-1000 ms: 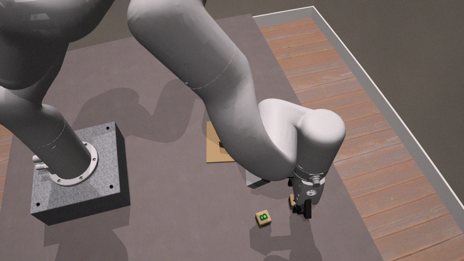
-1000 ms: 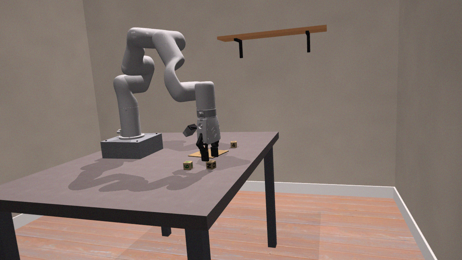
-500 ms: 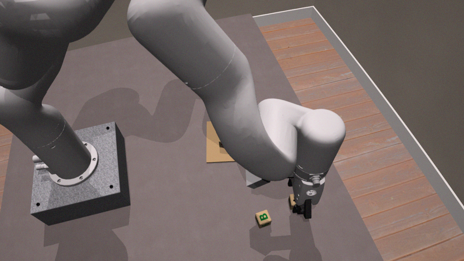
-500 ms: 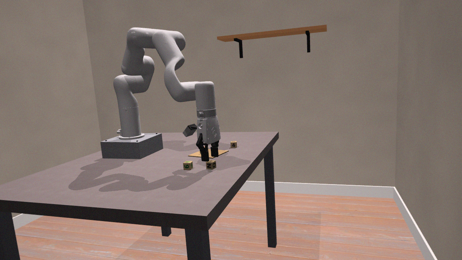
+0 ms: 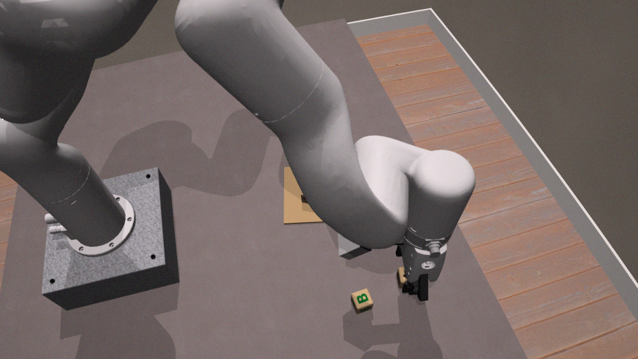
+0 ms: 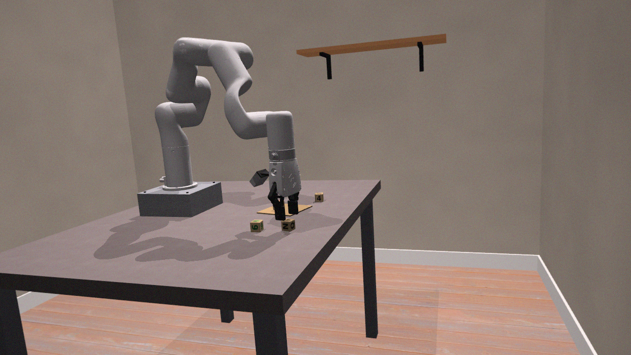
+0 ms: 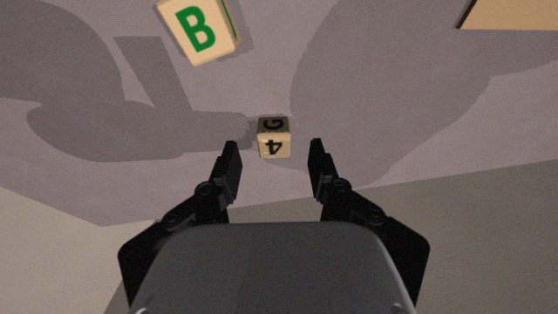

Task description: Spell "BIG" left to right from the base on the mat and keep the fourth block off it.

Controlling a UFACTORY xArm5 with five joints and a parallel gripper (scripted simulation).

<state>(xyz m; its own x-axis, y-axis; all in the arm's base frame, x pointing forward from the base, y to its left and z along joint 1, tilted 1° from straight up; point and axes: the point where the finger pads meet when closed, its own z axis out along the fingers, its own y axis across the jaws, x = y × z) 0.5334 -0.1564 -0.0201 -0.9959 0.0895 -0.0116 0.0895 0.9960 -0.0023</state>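
Observation:
My gripper [image 5: 414, 292] [image 6: 286, 215] [image 7: 274, 152] is open and empty. It hangs just over a small block [image 5: 400, 275] [image 6: 288, 225] [image 7: 272, 150] on the bare table, off the mat. In the wrist view this block shows a black 4 on the lit face, which appears to be its top, and a G on the darker side face; it lies between my fingertips, untouched. The B block [image 5: 362, 299] [image 6: 256, 226] [image 7: 198, 28] lies nearby, green B up, also off the mat. The tan mat [image 5: 296, 209] [image 6: 265, 211] [image 7: 514, 13] is mostly hidden by the arm.
Another block [image 6: 319, 197] with a 4 on its side lies beyond the mat, off it. The table's edge [image 5: 472, 285] is close to my gripper. The robot base [image 5: 106, 232] [image 6: 180, 200] stands at the far side. A shelf [image 6: 370, 44] hangs on the wall.

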